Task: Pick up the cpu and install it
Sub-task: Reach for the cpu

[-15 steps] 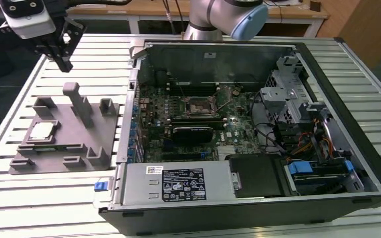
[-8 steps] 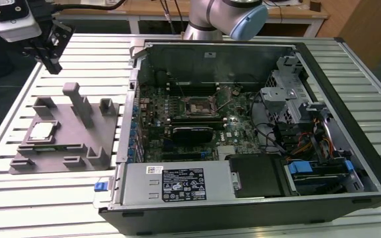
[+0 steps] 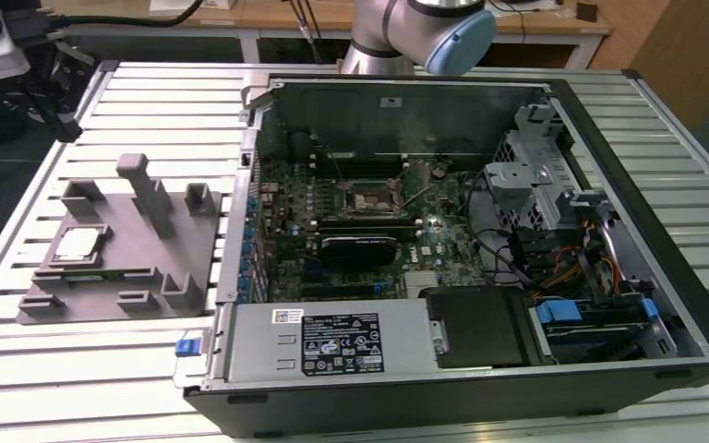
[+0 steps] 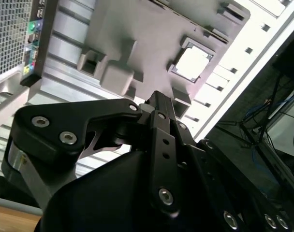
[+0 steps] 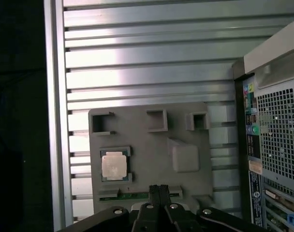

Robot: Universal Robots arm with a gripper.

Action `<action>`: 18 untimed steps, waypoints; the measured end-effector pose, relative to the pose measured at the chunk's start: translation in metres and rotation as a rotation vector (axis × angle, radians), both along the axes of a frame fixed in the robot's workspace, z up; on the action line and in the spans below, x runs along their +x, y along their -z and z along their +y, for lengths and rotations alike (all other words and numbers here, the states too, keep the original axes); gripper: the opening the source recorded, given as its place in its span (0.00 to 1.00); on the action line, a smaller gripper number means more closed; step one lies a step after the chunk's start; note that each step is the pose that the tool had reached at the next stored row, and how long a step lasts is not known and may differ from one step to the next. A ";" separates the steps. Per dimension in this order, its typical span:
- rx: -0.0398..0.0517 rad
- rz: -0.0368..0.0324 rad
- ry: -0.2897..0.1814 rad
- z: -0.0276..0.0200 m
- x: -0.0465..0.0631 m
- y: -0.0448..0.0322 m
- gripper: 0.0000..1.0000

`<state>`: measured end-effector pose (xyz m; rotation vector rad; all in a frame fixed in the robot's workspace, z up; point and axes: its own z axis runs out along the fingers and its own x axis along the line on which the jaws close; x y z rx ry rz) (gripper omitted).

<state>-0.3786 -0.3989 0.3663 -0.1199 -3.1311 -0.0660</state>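
Near the worktop's (image 3: 34, 369) edge on the exterior view's left sits a grey moulded fixture (image 3: 145, 277) with raised blocks and several pockets. The cpu (image 3: 78, 244) lies flat in one square pocket, metal top upward, on the side of the fixture nearest that edge. In both wrist views the cpu (image 5: 113, 165) (image 4: 193, 63) is seated level, with the pocket's walls close around its corners and nothing resting on it. The neighbouring pockets of the fixture (image 5: 152, 145) hold only a plain grey block and, in a long slot, a green memory stick. The hand (image 5: 159, 187) (image 4: 159, 95) hangs above the fixture, well apart from the chip and off to one side of it rather than over it. Its fingertips are clenched together with nothing between them. Further along the worktop stands the open computer case (image 3: 668, 231), on its side and taking up the middle and the exterior view's right. The dark socket frame (image 3: 371, 196) lies about mid-motherboard, with no silvery chip in it. Whether its bracket is raised I cannot tell. The arm (image 3: 416, 32) rises from beyond the worktop's far edge, behind the case. Judgement: the pick-up step is in hand and not yet done, and installation has not begun. The grasp calls for the fingers to part, to stand directly above the chip and square to its sides, and to take it by its thin edges where the pocket's walls leave gaps. A tilted or off-centre grip risks jamming the chip against those walls.
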 end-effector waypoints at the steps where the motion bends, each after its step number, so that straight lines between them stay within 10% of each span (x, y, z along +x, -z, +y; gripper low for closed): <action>1: 0.0000 0.0000 0.000 0.0000 -0.004 0.0004 0.11; 18: 0.0000 0.0001 0.000 0.0000 -0.053 0.0072 0.11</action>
